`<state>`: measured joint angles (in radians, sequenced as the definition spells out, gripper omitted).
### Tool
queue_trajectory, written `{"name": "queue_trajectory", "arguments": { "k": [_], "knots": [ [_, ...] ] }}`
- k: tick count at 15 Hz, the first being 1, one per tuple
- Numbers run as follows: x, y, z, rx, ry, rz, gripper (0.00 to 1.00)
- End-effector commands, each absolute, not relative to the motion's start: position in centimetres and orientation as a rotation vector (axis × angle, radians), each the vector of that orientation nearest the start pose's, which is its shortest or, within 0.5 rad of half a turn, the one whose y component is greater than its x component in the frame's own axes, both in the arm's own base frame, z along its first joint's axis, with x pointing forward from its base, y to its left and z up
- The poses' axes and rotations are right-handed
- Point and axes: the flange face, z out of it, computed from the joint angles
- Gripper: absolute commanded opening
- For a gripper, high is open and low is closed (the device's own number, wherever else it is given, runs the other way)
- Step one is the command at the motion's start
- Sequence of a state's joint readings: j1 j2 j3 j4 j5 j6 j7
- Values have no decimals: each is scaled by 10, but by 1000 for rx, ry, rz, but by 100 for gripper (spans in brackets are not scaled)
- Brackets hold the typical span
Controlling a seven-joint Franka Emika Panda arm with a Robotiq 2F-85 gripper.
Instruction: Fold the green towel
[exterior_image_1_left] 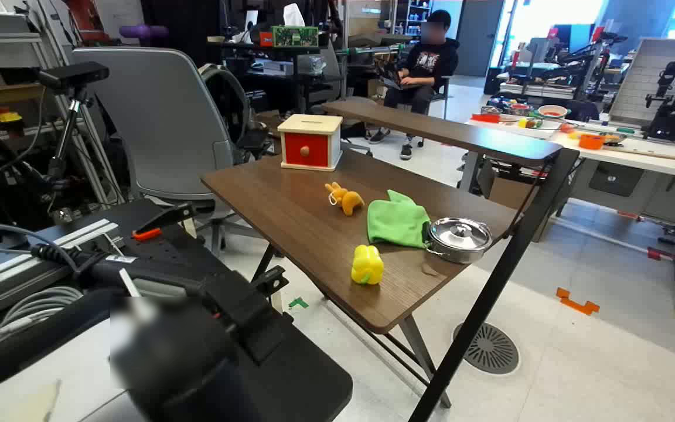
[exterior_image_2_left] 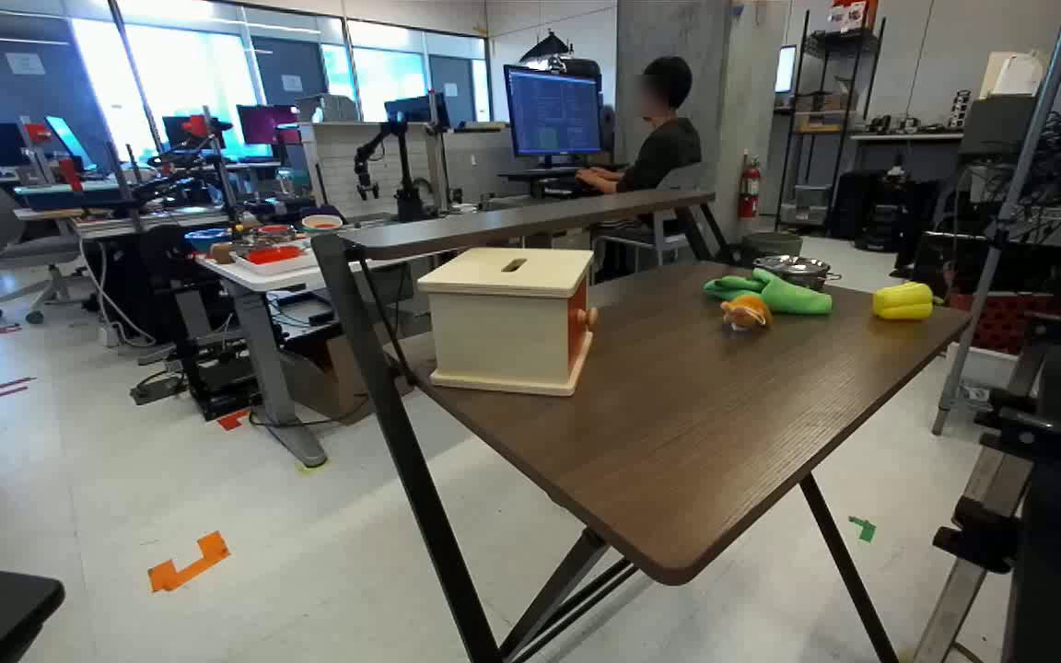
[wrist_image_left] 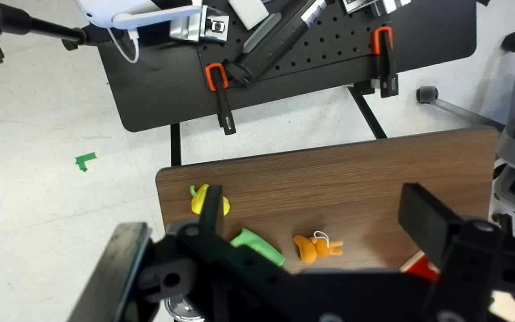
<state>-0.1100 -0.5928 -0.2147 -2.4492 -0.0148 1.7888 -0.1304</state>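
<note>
Green towel: it lay rumpled on the brown table, one corner poking up, between the orange toy and the metal pot; whether its edge touched the pot, I couldn't make out.
Gripper: in the wrist view its jaws stood spread wide, tabletop showing through the gap, and its dark body hid part of the towel.
Pot: it sat near the table's edge with its shiny lid on, so whatever was inside was hidden from me.
Wooden box: it stood upright toward the opposite end of the table from the pot, pale, with a slot cut in its top and a red front bearing a round knob; I couldn't see into it.
Tissue box: over on a dark desk across the room, with a white tissue sticking up out of its top.
Bowl: on a white table beyond, pale-rimmed, with something reddish in it, too small for me to name.
Toy: it lay near the towel but apart from it, with a white loop on it.
Yellow pepper: it rested near the towel, with tabletop showing between the two in an exterior view.
</note>
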Motion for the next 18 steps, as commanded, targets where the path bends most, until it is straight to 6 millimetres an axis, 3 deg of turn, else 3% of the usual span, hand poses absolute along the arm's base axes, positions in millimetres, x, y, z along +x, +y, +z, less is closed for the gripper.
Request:
{"name": "queue_trajectory", "arguments": {
  "k": [1, 4, 9, 18],
  "knots": [
    [345, -124, 495, -3013, 227, 82, 100],
    [345, -124, 495, -3013, 227, 81, 100],
    [378, -133, 475, -3013, 352, 43, 100],
    [466, -144, 391, -3051, 485, 76, 100]
  ]
}}
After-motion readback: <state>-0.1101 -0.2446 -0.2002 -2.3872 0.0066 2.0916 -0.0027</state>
